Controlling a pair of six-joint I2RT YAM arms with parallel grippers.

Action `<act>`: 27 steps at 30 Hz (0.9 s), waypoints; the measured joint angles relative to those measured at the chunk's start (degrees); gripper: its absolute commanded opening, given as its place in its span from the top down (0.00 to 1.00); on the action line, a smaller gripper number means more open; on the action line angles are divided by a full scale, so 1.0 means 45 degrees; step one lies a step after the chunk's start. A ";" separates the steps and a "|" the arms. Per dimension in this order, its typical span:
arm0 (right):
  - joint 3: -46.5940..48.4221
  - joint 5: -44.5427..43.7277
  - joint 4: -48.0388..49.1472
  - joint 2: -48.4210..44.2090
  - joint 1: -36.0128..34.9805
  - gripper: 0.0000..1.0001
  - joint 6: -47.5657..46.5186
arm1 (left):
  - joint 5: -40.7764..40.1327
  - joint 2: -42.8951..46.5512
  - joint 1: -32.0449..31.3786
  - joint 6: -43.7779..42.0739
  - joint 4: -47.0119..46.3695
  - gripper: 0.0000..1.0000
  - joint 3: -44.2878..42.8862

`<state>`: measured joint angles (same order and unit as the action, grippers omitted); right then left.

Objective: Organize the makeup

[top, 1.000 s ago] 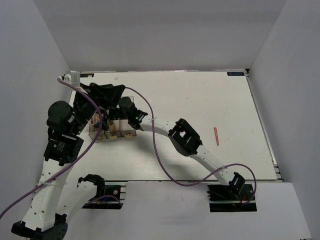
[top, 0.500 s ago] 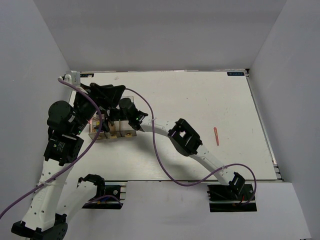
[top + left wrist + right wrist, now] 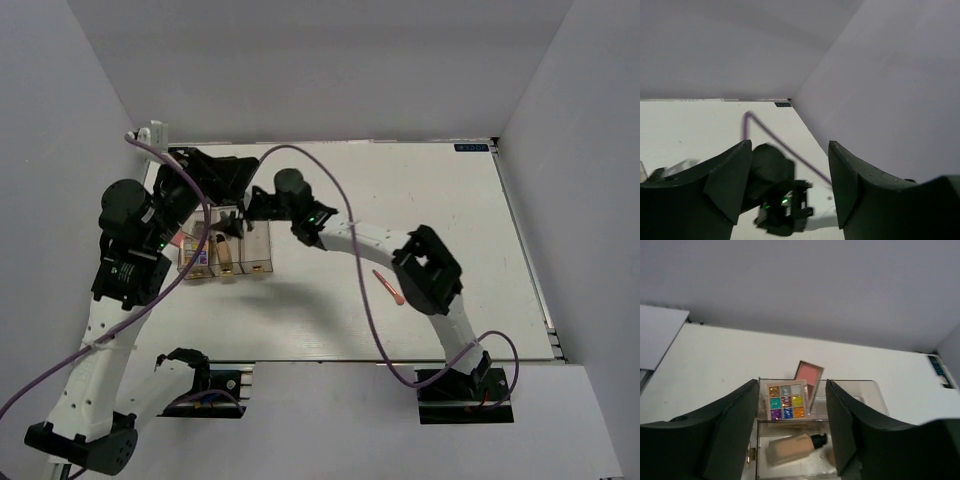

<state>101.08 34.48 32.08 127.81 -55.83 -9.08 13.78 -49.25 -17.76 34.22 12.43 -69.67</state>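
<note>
The makeup sits in a clear box (image 3: pixel 262 262) at the left of the table. In the right wrist view its back compartment holds a multicolour palette (image 3: pixel 786 400) with a pink palette (image 3: pixel 809 375) leaning behind it. A beige dark-capped foundation bottle (image 3: pixel 796 447) lies in the nearer compartment. My right gripper (image 3: pixel 243 215) is open and level well above the box, nothing between its fingers (image 3: pixel 727 435). My left gripper (image 3: pixel 240 172) is open and empty, raised behind the box and facing the right arm's wrist (image 3: pixel 782 200). A pink-red pencil (image 3: pixel 388 286) lies by the right arm's elbow.
Grey walls close in the table on the left, back and right. A purple cable (image 3: pixel 330 190) loops over the right arm and another (image 3: pixel 190 235) over the left. The box's clear rim (image 3: pixel 860 382) is well below my right fingers.
The right arm has swung its elbow to the right and drawn its gripper up and back from the box. The left arm has risen slightly. A pencil now shows left of the elbow.
</note>
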 measured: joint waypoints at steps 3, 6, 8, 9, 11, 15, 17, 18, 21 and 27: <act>-0.1001 -0.0350 -0.0529 -0.2089 0.0641 0.82 -0.0272 | 0.0724 -0.0865 0.0000 0.0189 -0.0015 0.38 -0.0583; -0.1666 -0.1044 -0.1953 -0.3696 0.1807 1.00 -0.0379 | 0.1622 -0.1749 0.0005 0.0520 -0.0379 0.51 -0.0772; -0.1987 -0.1588 -0.3128 -0.4386 0.2812 1.00 -0.0413 | 0.2171 -0.2317 0.0000 0.0792 -0.0321 0.63 -0.0709; -0.2084 -0.1831 -0.3915 -0.4634 0.3351 1.00 -0.0418 | 0.2467 -0.2545 -0.0010 0.0860 -0.0228 0.66 -0.0685; -0.2365 -0.2215 -0.5474 -0.5027 0.4517 1.00 -0.0413 | 0.2749 -0.3245 -0.0126 0.1005 -0.0087 0.69 -0.0665; -0.3434 -0.2657 -0.7878 -0.5751 0.6819 1.00 -0.0379 | 0.3026 -0.4575 -0.0656 0.1137 0.0316 0.76 -0.0743; -0.4250 -0.2739 -0.8699 -0.6246 0.7922 1.00 -0.0316 | 0.3065 -0.5367 -0.1166 0.1166 0.0549 0.79 -0.1005; -0.4731 -0.2778 -0.9020 -0.6547 0.8461 1.00 -0.0267 | 0.3065 -0.5814 -0.1467 0.1166 0.0685 0.81 -0.1200; -0.5654 -0.2856 -0.9874 -0.7339 0.9772 0.83 -0.0063 | 0.2929 -0.7179 -0.2463 0.1166 0.1059 0.88 -0.1880; -0.6484 -0.2574 -1.1030 -0.8689 1.1463 0.18 0.0005 | 0.1846 -1.0205 -0.4507 0.1724 0.2244 1.00 -0.2875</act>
<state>71.90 22.90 -17.56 88.71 -4.25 -9.06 22.09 -95.18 -38.04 41.98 22.52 -82.61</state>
